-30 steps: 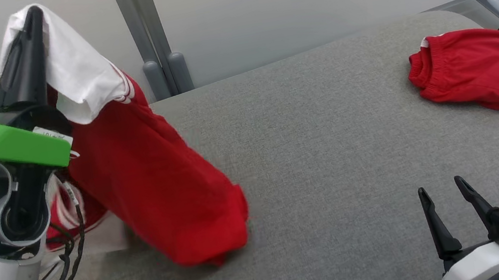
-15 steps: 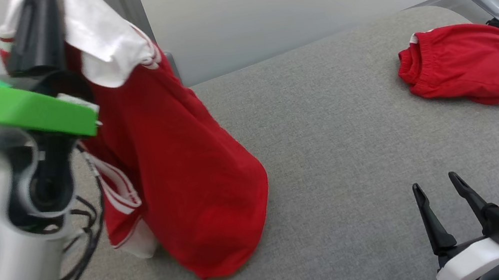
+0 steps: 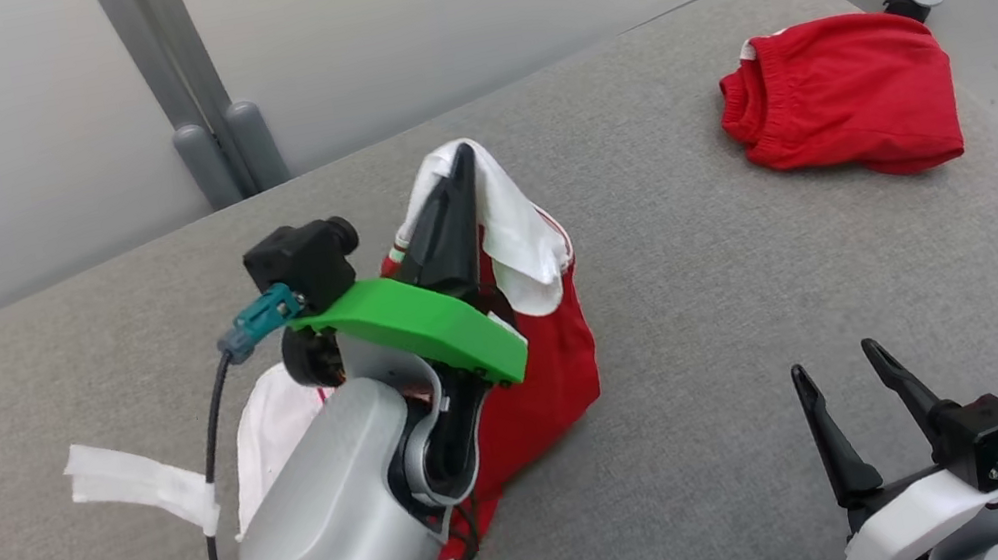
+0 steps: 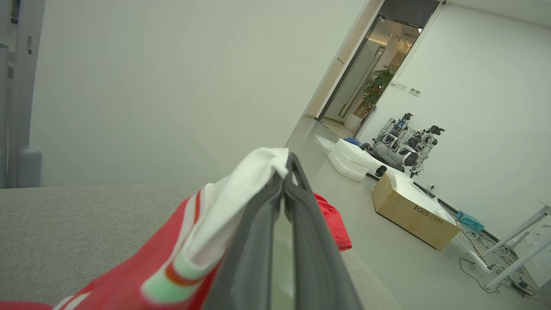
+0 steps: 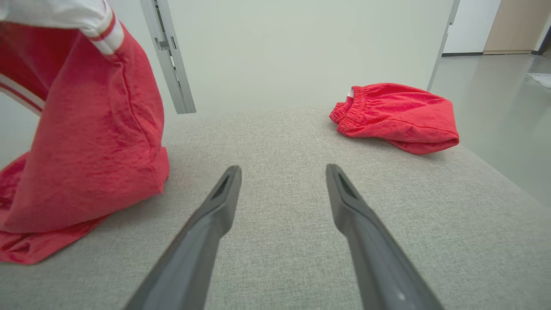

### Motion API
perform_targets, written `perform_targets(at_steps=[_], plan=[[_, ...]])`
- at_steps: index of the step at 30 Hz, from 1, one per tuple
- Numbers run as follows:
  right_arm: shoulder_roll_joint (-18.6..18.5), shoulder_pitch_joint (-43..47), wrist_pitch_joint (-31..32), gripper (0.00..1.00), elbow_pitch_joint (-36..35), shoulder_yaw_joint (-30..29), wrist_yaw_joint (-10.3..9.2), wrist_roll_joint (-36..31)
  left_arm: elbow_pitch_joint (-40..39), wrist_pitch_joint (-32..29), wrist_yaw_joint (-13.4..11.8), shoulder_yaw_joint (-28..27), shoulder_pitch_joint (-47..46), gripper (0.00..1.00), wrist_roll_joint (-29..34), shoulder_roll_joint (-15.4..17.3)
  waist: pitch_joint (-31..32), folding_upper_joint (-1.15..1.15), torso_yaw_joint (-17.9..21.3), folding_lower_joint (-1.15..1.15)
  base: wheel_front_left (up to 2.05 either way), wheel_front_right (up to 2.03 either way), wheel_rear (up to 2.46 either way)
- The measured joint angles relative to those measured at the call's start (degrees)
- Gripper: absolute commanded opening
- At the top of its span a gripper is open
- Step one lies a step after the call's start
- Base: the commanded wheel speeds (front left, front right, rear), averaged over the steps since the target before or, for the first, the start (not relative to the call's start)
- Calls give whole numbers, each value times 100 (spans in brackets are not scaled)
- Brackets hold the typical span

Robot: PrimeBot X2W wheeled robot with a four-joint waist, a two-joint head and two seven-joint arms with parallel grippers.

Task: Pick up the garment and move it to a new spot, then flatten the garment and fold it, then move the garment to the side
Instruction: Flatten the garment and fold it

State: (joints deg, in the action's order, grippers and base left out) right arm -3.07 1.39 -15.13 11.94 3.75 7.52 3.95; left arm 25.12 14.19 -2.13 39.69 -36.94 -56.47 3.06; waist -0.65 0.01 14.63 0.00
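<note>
The garment (image 3: 544, 364) is a red top with white sleeves and striped trim. My left gripper (image 3: 462, 165) is shut on its white sleeve and holds it up, so the red body hangs down and its lower part rests on the grey padded table (image 3: 683, 290). From the left wrist camera the white cloth (image 4: 241, 189) drapes over my shut fingers (image 4: 297, 224). My right gripper (image 3: 836, 367) stands open at the lower right, nothing between its fingers (image 5: 215, 215). In the right wrist view the hanging garment (image 5: 94, 142) is at the left.
A folded red pair of shorts (image 3: 844, 100) lies at the table's far right corner, also in the right wrist view (image 5: 396, 116). A white strip (image 3: 138, 482) lies left of my left arm. Grey posts (image 3: 210, 126) stand behind the table.
My left arm has swung right and lower toward the table's middle, carrying the garment, whose lower part now rests on the surface. The head camera has shifted. The right gripper stays open.
</note>
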Motion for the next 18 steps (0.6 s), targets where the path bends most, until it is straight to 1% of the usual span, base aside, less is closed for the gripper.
perform_targets(at_steps=[1, 2, 4, 5, 7, 8, 11, 14, 17, 18], plan=[[-3, -7, 0, 100, 18, -1, 1, 1, 65, 9, 113, 115, -1, 62, -105, -7, -16, 0, 51, 0, 0, 0, 0], [-7, -21, 0, 100, 34, 21, 0, 1, 37, 21, 224, 291, 4, 100, -323, 0, -32, 0, 103, 0, 0, 0, 0], [-8, -55, 0, 100, 44, 13, 1, 2, -34, 35, 343, 770, 4, 100, -730, -15, -59, 0, 195, 0, 0, 0, 0], [-9, -58, 0, 100, 52, 9, 1, 5, -20, -56, 378, 1059, 7, 100, -869, -29, -74, 0, 244, 0, 0, 0, 0], [-9, -56, 0, 100, 68, 11, 0, 33, 60, -101, 388, 1354, 47, 100, -1156, -49, -96, 0, 317, 0, 0, 0, 0], [-8, -53, 0, 100, 68, 8, 1, 44, 123, -110, 388, 1491, 65, 100, -1203, -45, -106, 0, 350, 0, 0, 0, 0], [0, -15, 0, 100, 60, -55, 0, 62, 302, -158, 388, 1764, 151, 100, -1278, -34, -122, 0, 380, 0, 0, 0, 0], [1, 119, 0, 100, 43, -153, 0, 87, 474, -256, 403, 2039, 285, 100, -1136, -12, -124, 0, 309, 0, 0, 0, 0], [10, 189, 0, 100, 34, -205, 0, 87, 469, -249, 401, 2228, 470, 100, -985, 181, -110, 0, 191, 0, 0, 0, 0], [9, 190, 0, 100, 27, -220, 1, 87, 438, -208, 346, 2246, 525, 100, -918, 286, -106, 0, 143, 0, 0, 0, 0]])
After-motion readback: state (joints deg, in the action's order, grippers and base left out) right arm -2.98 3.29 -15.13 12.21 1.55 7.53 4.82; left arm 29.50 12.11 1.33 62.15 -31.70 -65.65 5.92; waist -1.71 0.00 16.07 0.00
